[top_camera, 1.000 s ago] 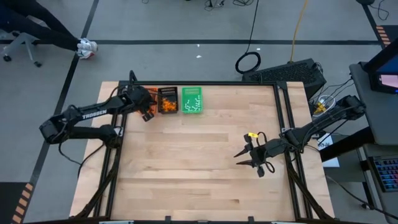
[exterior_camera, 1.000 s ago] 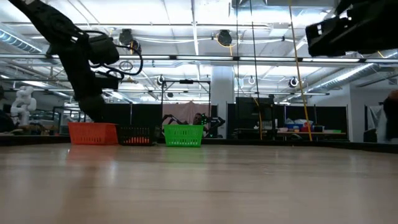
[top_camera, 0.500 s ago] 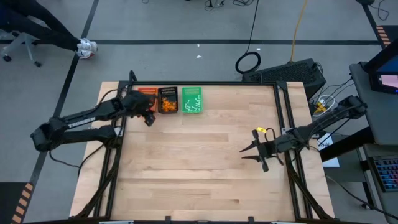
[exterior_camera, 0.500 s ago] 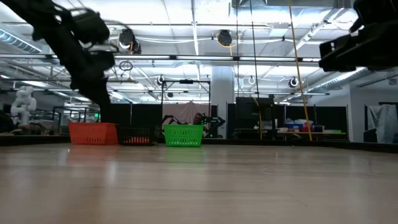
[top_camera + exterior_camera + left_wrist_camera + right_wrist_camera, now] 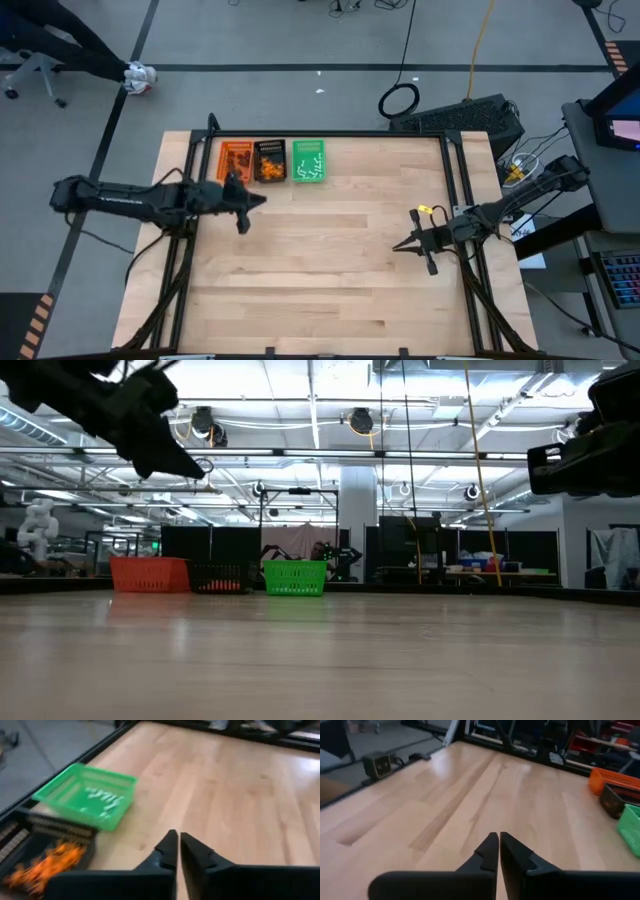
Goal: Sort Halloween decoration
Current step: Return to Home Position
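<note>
Three small trays stand in a row at the table's far left: orange [image 5: 236,160], black [image 5: 270,160], green [image 5: 308,162]. Orange blobs [image 5: 47,865] lie in the black tray and thin white sticks [image 5: 102,800] in the green tray [image 5: 87,795]. My left gripper [image 5: 255,200] hangs shut and empty above the bare wood just near of the trays, and it shows in the low view [image 5: 195,470] high above the table. My right gripper [image 5: 398,245] hangs shut and empty over the table's right part, pointing toward the left edge.
A black frame [image 5: 330,133] runs around the tabletop, and bare wood [image 5: 320,260] fills the middle and near part. Beyond the table are a cable coil [image 5: 400,100] on the floor and equipment [image 5: 470,115] at the far right.
My left gripper has swung from above the orange tray toward the table's near side and middle. It has risen and tipped from pointing steeply down to nearly level. My right gripper has drawn back a little toward the right edge and has sunk slightly.
</note>
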`<state>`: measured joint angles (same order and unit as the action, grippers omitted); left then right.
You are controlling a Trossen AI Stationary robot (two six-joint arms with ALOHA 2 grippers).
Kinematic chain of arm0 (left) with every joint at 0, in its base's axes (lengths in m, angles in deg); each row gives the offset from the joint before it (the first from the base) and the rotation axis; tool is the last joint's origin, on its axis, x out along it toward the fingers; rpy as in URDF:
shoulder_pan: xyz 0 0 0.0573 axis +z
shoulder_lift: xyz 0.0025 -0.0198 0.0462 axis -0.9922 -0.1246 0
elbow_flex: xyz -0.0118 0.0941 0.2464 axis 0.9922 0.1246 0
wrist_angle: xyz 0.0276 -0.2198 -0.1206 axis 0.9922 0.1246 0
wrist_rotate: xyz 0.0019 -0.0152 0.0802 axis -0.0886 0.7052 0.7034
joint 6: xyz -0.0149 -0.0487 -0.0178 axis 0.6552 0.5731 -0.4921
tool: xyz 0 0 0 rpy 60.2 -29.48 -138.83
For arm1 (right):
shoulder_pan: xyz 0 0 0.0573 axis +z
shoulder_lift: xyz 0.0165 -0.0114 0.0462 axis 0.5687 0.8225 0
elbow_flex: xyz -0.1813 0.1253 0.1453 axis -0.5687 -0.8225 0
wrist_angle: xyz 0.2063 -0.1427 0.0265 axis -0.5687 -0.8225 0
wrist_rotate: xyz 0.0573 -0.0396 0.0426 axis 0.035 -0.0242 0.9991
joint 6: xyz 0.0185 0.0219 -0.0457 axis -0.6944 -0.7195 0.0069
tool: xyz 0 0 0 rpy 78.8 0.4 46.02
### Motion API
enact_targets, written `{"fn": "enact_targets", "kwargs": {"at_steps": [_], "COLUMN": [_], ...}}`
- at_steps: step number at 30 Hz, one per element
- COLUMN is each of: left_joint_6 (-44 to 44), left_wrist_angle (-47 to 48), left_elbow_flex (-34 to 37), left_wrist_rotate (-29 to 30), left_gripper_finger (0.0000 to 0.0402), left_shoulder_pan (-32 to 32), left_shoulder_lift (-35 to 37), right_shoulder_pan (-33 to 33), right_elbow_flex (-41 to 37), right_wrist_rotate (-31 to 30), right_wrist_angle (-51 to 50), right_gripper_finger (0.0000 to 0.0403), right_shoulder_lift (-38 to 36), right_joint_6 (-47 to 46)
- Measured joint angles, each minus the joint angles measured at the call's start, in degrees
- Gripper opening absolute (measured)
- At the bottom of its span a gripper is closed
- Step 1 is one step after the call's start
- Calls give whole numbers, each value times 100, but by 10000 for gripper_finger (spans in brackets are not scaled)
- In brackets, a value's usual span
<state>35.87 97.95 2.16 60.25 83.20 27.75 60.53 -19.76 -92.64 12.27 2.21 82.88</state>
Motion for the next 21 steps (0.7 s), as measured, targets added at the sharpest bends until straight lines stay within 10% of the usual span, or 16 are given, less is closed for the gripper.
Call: {"fn": "enact_targets", "kwargs": {"at_steps": [6, 21], "left_joint_6": [341, -676], "left_wrist_angle": [-324, -2209], "left_elbow_flex": [373, 1574], "left_wrist_rotate": [878, 916], "left_gripper_finger": [7, 8], "left_shoulder_pan": [-1096, -2192], "left_shoulder_lift": [2, 217], "right_shoulder_pan": [0, -2], "right_elbow_flex": [-315, -493], "right_wrist_rotate": [29, 345], "right_wrist_angle": [630, 878], "right_gripper_finger": [1, 0], "right_shoulder_lift": [-26, -39], "right_joint_6": [100, 5]}}
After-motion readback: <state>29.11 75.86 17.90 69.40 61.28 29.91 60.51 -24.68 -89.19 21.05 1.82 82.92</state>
